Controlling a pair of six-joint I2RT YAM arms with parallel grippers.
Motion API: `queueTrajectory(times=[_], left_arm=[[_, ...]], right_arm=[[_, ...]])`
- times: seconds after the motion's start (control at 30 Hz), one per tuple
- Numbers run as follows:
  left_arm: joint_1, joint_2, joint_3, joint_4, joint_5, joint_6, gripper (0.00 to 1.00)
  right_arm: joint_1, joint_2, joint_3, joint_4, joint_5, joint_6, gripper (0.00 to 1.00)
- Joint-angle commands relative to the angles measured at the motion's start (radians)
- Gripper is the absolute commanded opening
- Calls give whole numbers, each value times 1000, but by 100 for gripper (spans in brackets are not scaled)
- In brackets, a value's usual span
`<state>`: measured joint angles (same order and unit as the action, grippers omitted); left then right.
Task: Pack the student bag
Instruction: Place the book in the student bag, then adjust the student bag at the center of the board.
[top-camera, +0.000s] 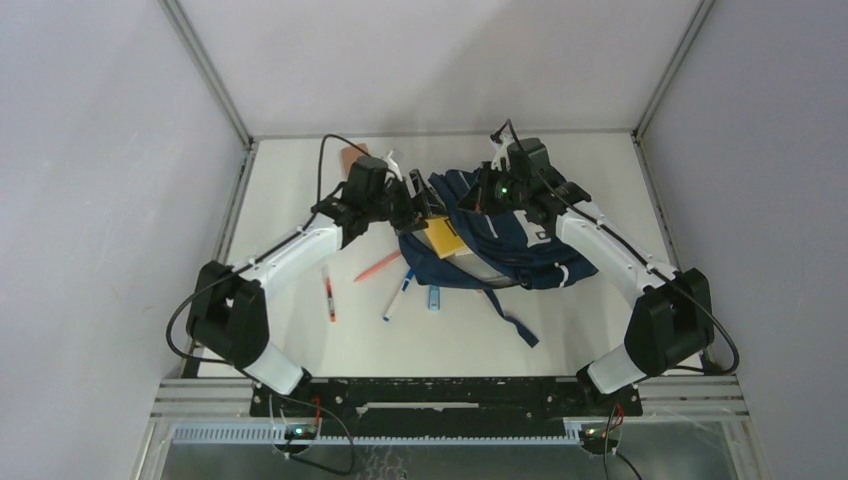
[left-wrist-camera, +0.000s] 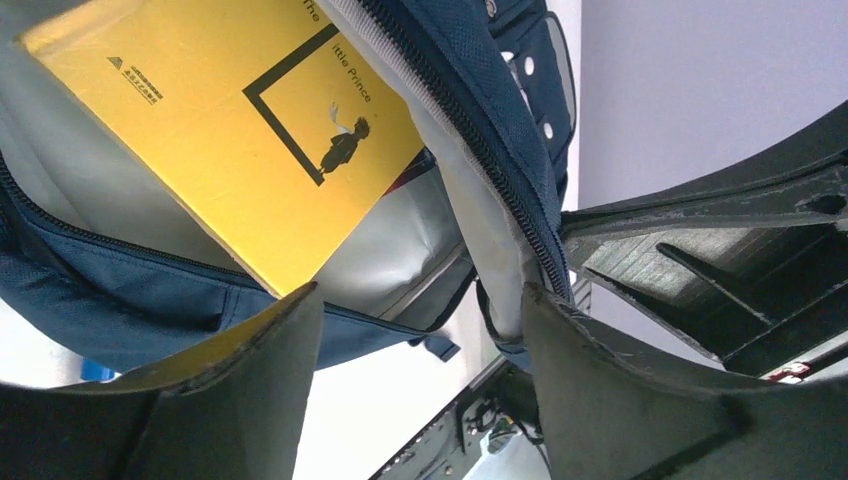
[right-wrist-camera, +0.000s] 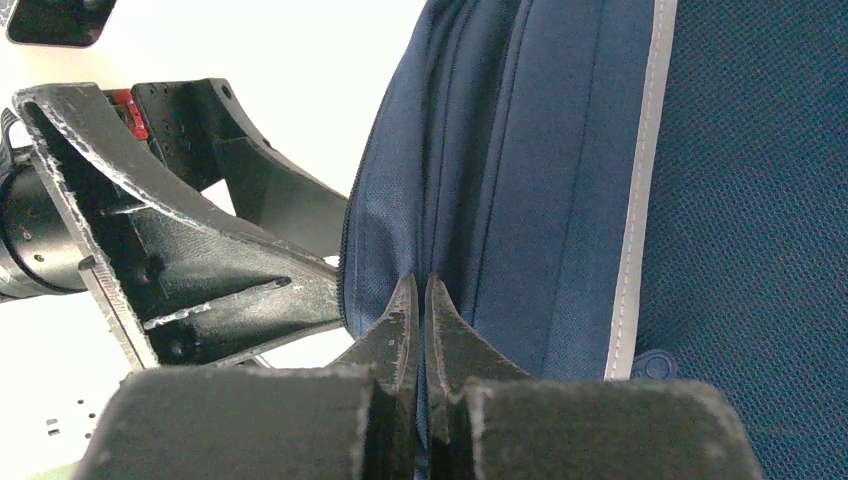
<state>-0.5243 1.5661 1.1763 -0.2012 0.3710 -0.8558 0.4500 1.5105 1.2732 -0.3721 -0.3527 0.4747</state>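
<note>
At student bag (top-camera: 495, 250) mouth | inserted Little Prince book (left-wrist-camera: 230, 130) halfway | left gripper (left-wrist-camera: 420, 300) spread, empty | right gripper (right-wrist-camera: 420, 285) clamped on bag fabric | needed deeper push.

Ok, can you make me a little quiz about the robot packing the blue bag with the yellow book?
1. True or false: the yellow paperback book lies completely outside the navy-blue fabric backpack.
2. What does the right tool pinch? A) backpack fabric B) a cup C) nothing
3. Fill in: the left tool has its jaws ____.
Key: 1 false, the book sits in the backpack's open mouth; 2 A; 3 open.
</note>
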Motion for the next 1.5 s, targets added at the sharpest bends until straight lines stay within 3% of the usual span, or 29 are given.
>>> queueTrajectory(times=[0.0, 0.13, 0.27, 0.57, 0.8, 0.9, 0.93, 1.03, 1.07, 1.27, 1.47], left_arm=[[10, -21, -3, 2, 31, 46, 73], [49, -133, -79, -6, -19, 49, 70], [107, -194, -180, -23, -91, 45, 81], [165, -38, -229, 91, -39, 76, 86], [167, 116, -149, 144, 44, 55, 80], [167, 174, -107, 146, 89, 50, 63], [167, 175, -98, 150, 101, 44, 53], [164, 116, -72, 156, 110, 23, 5], [161, 86, -59, 150, 109, 21, 1], [97, -26, 122, 127, 119, 29, 0], [4, 63, 373, 136, 178, 7, 0]], right_arm=[[-7, -45, 2, 81, 8, 6, 0], [10, -46, 2, 30, 83, -41, 0], [28, -38, 2, -4, 136, -79, 0], [39, -27, 2, 8, 117, -91, 0], [38, -22, 2, -2, 112, -97, 0], [40, -19, 3, -13, 113, -104, 0], [40, -20, 3, -18, 113, -107, 0], [39, -32, 2, -31, 121, -113, 0], [35, -39, 3, -32, 120, -111, 0], [-57, -136, 2, -37, 157, -83, 0], [-131, -260, 3, -36, 223, -86, 0]])
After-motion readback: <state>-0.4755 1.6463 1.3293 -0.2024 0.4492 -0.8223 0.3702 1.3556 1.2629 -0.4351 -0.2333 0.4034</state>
